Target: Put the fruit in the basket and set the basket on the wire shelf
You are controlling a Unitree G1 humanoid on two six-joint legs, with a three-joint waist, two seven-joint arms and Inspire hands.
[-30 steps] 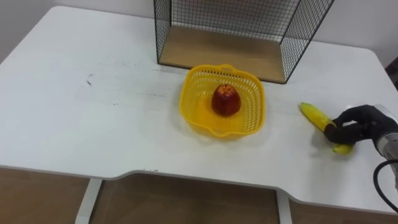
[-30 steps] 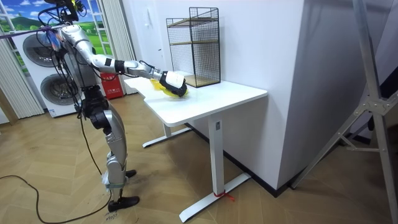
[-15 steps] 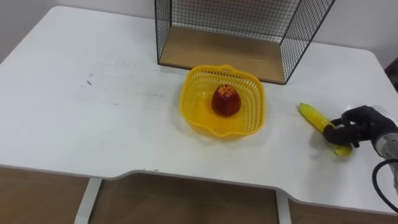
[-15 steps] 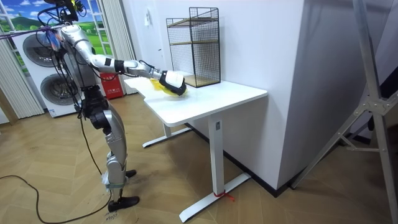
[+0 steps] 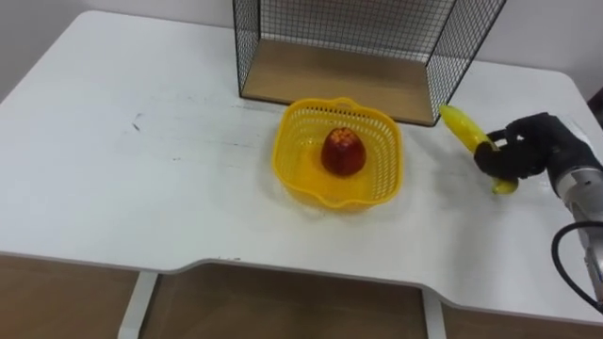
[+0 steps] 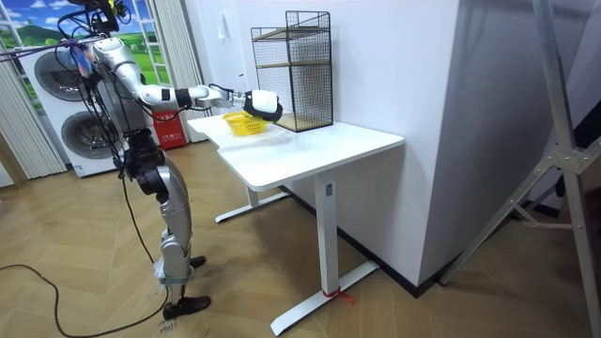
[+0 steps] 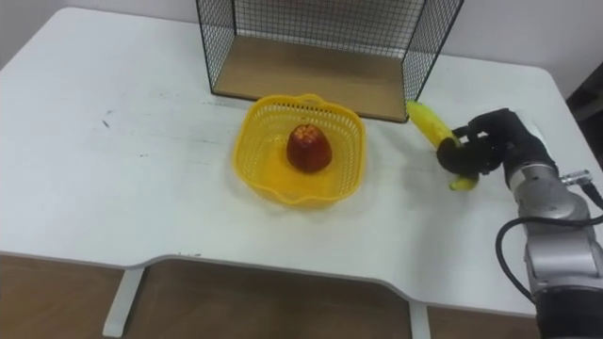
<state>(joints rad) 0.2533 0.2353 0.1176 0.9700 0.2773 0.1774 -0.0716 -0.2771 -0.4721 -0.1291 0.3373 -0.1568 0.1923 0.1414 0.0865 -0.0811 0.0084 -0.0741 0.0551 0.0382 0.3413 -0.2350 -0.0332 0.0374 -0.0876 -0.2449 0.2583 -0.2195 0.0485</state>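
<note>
Right hand: The robot's right hand [image 5: 524, 151] was at the right edge of the left eye view, a little above mid-height, its dark fingers curled round the lower part of a banana.
Banana: The yellow banana [image 5: 460, 126] sat tilted in that grasp. Its free end pointed to the upper left, near the front right corner of the wire shelf, and its lower tip poked out below the fingers. It was to the right of the basket and apart from it.
Basket: A yellow plastic mesh basket [image 5: 297, 127] stood at the centre of the frame on the white table, just in front of the shelf's open side, with the hand clear of it.
Fruit in the basket: One red fruit [image 5: 343, 151] rested in the middle of the basket's floor.
Wire shelf: The black wire shelf [image 5: 320, 71] with a wooden base stood at top centre, toward the table's far edge.
Table: The white table [image 5: 141, 188] took up most of the frame, with a small dark mark [image 5: 137, 121] at its left.
Room view: The robot stood upright on a wooden floor at the table's long side, toward the room view's left. Its right arm was stretched out over the tabletop. The hand was raised above the table, above and beside the basket and in front of the tall shelf. Washing machines [image 6: 56, 113] stood behind the robot at the left edge.
</note>
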